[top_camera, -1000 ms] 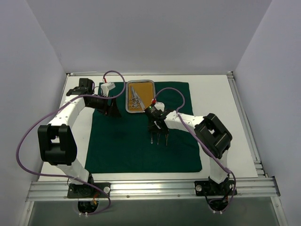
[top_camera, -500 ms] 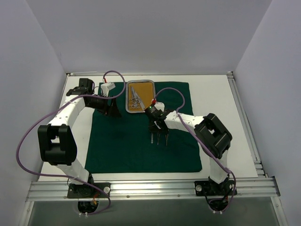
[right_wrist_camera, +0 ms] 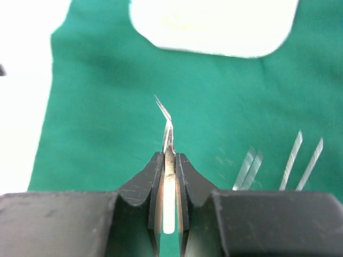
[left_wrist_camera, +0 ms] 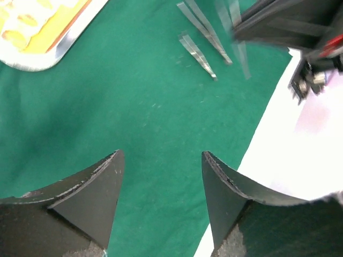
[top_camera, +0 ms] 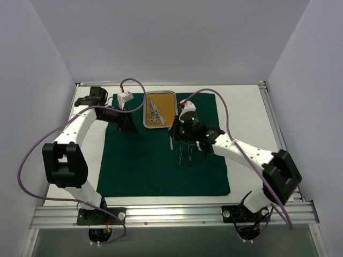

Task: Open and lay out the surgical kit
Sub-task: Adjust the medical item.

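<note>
Green cloth (top_camera: 144, 166) lies spread flat on the white table (top_camera: 252, 107), boxed in by 3 pale walls (top_camera: 161, 37). The tray (top_camera: 169, 107) sits at the cloth's far edge (instruments (top_camera: 154, 112) inside). The right gripper (right_wrist_camera: 169, 160) is clenched on curved-tip tweezers (right_wrist_camera: 167, 126) over the cloth; other tweezers (top_camera: 186, 155) lie nearby. The left gripper (left_wrist_camera: 161, 160) hangs released, holding nothing, over the cloth's far left.

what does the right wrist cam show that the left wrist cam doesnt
Only the right wrist: the right gripper shut on thin curved-tip tweezers, seen sharply. Only the left wrist: the left gripper open and empty, plus the steel tray with its orange floor. Both: the green cloth, that tray's rim and straight tweezers lying on the cloth.
</note>
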Robot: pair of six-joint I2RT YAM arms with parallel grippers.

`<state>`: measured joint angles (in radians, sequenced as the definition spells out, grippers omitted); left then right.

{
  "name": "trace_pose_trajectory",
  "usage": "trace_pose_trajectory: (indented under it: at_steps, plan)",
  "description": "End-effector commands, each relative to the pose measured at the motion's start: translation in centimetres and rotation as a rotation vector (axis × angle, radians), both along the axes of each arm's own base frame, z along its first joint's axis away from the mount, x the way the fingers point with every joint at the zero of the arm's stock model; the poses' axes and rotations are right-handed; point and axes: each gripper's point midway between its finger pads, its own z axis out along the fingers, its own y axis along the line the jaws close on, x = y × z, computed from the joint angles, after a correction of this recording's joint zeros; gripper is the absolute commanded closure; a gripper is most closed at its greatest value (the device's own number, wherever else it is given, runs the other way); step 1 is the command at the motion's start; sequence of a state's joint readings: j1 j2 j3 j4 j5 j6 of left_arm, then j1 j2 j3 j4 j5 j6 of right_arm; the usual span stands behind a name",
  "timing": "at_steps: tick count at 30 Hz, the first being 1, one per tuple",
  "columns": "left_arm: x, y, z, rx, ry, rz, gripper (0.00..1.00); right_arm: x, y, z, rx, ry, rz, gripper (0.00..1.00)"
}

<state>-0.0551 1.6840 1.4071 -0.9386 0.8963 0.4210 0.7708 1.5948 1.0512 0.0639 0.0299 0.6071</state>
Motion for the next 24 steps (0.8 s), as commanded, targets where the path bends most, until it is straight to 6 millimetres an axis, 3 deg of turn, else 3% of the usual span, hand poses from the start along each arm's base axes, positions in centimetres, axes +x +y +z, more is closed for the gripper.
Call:
trace_pose_trajectory:
  at_steps: [1,6,10,14,20,24]
  plan:
    - [-1.6,-2.3,4.6,-0.114,-0.168,-0.183,0.32,0.7,1.0,9.9,0.169,-0.3,0.116,1.0]
    - [-3.1,-4.7,7.7,-0.274,-0.239,-0.295,0.19,-0.2,1.2,15.0,0.232,-0.462,0.206,1.0]
    - [-4.1,-6.7,11.3,-0.38,-0.291,-0.37,0.17,-1.0,2.1,17.0,0.275,-0.524,0.285,1.0]
    - [-4.9,-7.3,14.0,-0.478,-0.324,-0.414,0.2,-1.4,2.6,18.3,0.297,-0.563,0.331,1.0]
    - [-4.9,-9.1,14.2,-0.472,-0.287,-0.426,0.21,-2.5,3.6,19.5,0.342,-0.613,0.403,1.0]
    - [-3.3,-10.2,14.5,-0.481,-0.251,-0.38,0.25,-2.8,4.3,19.9,0.356,-0.632,0.433,1.0]
